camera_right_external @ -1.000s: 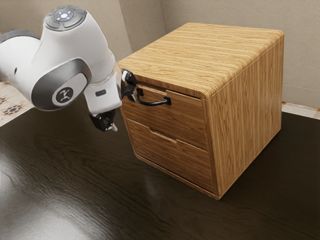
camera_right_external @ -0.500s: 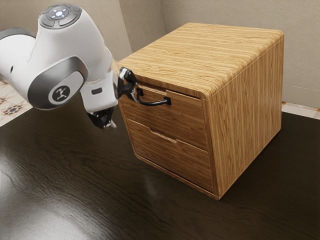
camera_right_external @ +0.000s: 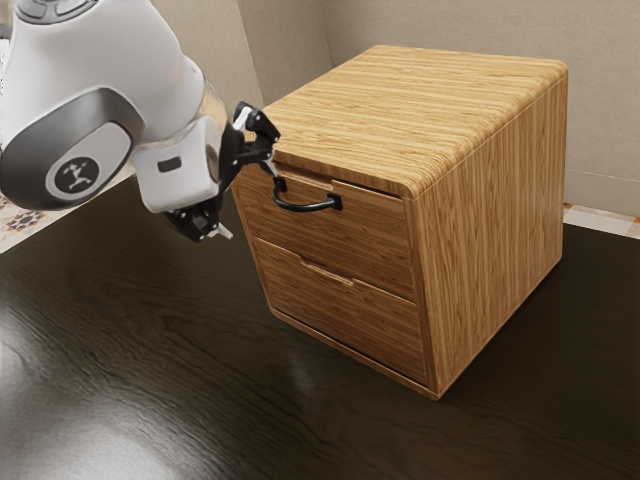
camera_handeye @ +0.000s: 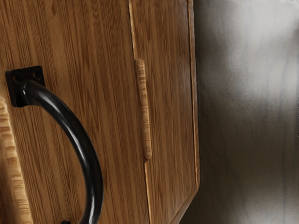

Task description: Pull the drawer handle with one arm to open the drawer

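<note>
My gripper [camera_right_external: 262, 145] sits at the upper drawer's [camera_right_external: 350, 235] top corner, toward the exterior view's left, right at that end of the black handle [camera_right_external: 310, 208]; I cannot tell whether it is clamped on the handle or spread beside it. The handle bows out from the front of the wooden cabinet [camera_right_external: 420, 110], which stands on the dark table [camera_right_external: 150, 380]. The upper drawer's front lies flush with the lower drawer [camera_right_external: 350, 305].

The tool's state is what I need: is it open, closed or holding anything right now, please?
Tool: cannot be told; it is beside the drawer handle.
</note>
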Tool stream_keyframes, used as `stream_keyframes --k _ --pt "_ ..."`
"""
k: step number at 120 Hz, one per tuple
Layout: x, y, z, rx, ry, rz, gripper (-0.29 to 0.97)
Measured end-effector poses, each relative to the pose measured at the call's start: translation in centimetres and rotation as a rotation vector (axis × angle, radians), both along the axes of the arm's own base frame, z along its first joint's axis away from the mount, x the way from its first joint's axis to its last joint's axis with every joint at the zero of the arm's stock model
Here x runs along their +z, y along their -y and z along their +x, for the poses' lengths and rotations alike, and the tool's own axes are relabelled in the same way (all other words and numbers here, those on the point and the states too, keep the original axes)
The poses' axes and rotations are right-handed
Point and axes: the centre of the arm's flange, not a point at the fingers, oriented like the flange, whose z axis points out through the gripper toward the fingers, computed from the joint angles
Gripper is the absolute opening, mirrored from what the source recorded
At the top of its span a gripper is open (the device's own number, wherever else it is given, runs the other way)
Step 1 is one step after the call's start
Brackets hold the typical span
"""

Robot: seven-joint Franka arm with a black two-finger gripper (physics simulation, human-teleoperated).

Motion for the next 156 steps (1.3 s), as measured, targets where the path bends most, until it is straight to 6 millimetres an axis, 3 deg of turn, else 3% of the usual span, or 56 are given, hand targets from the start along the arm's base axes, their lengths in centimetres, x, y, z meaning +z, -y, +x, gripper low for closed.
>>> stream_keyframes --k 15,40,75,99,110,112,117,125,132,144,151,156 --pt "-1.2 1.2 1.1 -0.013 -0.027 0.013 0.66" --pt "-3.7 0.6 3.4 0.008 -0.075 0.021 0.66" --pt "-6.2 -1.7 2.8 0.037 -0.121 0.011 0.72" --pt "-5.6 -3.6 -2.6 0.029 -0.103 -0.021 0.61" --pt "-5.6 -4.7 -5.8 0.027 -0.091 -0.031 0.70" --pt "-5.4 -5.9 -6.7 0.051 -0.083 -0.038 0.74" --pt "-4.7 -8.8 -9.3 0.106 -0.054 -0.065 0.68" --pt "-3.3 -11.4 -13.4 0.155 0.002 -0.099 0.66" --pt "-1.9 -12.4 -16.1 0.175 0.045 -0.120 0.66" --pt "-1.3 -12.9 -17.4 0.190 0.057 -0.137 0.66" --pt "1.6 -14.6 -18.8 0.269 0.076 -0.238 0.66" --pt "5.3 -12.9 -19.9 0.297 0.093 -0.281 0.66"
